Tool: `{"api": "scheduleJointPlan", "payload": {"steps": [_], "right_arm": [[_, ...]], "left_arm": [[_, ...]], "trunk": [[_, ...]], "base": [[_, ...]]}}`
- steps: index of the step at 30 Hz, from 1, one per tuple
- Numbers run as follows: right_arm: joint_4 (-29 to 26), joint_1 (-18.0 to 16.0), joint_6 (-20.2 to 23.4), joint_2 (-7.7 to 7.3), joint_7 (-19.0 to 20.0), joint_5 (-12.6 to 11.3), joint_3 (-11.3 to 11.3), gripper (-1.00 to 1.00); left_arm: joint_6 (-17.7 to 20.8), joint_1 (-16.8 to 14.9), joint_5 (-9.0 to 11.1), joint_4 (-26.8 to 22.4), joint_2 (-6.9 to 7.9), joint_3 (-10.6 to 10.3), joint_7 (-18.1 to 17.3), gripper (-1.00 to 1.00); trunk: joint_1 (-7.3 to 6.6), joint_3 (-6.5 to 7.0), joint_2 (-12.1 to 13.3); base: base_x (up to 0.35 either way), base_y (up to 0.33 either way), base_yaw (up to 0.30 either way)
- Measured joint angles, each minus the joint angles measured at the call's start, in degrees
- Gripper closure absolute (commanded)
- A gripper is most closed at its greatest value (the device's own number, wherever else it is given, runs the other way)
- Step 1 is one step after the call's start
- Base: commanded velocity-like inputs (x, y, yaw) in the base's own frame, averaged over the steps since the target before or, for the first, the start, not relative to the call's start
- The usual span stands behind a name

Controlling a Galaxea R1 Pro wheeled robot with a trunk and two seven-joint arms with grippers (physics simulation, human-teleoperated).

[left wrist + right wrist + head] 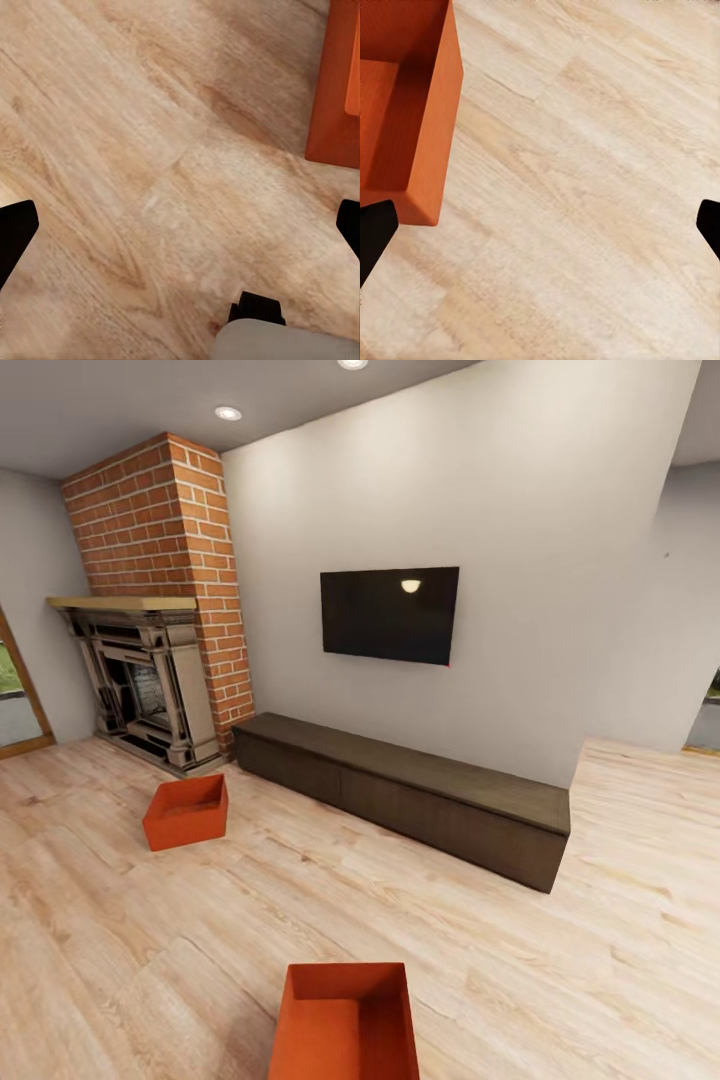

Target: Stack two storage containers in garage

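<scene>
I am in the living room. One orange-red storage container (346,1022) stands on the wood floor right below me at the head view's bottom edge. The second storage container (187,811) sits farther off, in front of the fireplace. The near container's wall (334,90) shows at the edge of the left wrist view, and its open corner (406,105) in the right wrist view. My left gripper (180,229) hangs open over bare planks, its black fingertips (15,232) far apart. My right gripper (540,229) is open too, one fingertip (373,232) just beside the container's corner.
A brick fireplace (150,660) stands at the back left. A long dark low cabinet (410,790) runs along the white wall under a wall TV (390,614). Light wood plank floor (560,960) stretches to the right toward an opening. A grey robot part (289,341) shows in the left wrist view.
</scene>
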Motion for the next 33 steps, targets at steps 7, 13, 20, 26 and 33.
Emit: {"api": "scheduleJointPlan", "payload": {"steps": [7, 13, 20, 26, 33], "right_arm": [[0.0, 0.0, 0.0, 0.01, 0.0, 0.0, 0.0, -1.00], [0.0, 0.0, 0.0, 0.00, 0.0, 0.0, 0.0, -1.00], [0.0, 0.0, 0.0, 0.00, 0.0, 0.1, 0.0, -1.00], [0.0, 0.0, 0.0, 0.00, 0.0, 0.1, 0.0, -1.00], [0.0, 0.0, 0.0, 0.00, 0.0, 0.1, 0.0, -1.00]], "left_arm": [[0.0, 0.0, 0.0, 0.0, 0.11, 0.0, 0.0, -1.00], [0.0, 0.0, 0.0, 0.0, 0.04, 0.0, 0.0, -1.00], [0.0, 0.0, 0.0, 0.0, 0.01, 0.0, 0.0, -1.00], [0.0, 0.0, 0.0, -0.1, 0.03, 0.0, 0.0, -1.00], [0.0, 0.0, 0.0, 0.0, 0.01, 0.1, 0.0, -1.00]], "trunk": [[-0.01, 0.00, 0.0], [0.00, 0.00, 0.0], [-0.01, 0.00, 0.0], [-0.03, 0.00, 0.0], [0.00, 0.00, 0.0]], "base": [[0.118, 0.174, 0.000], [0.037, 0.043, 0.000], [0.062, 0.004, 0.000], [0.246, 0.000, 0.000], [0.018, 0.000, 0.000]]}}
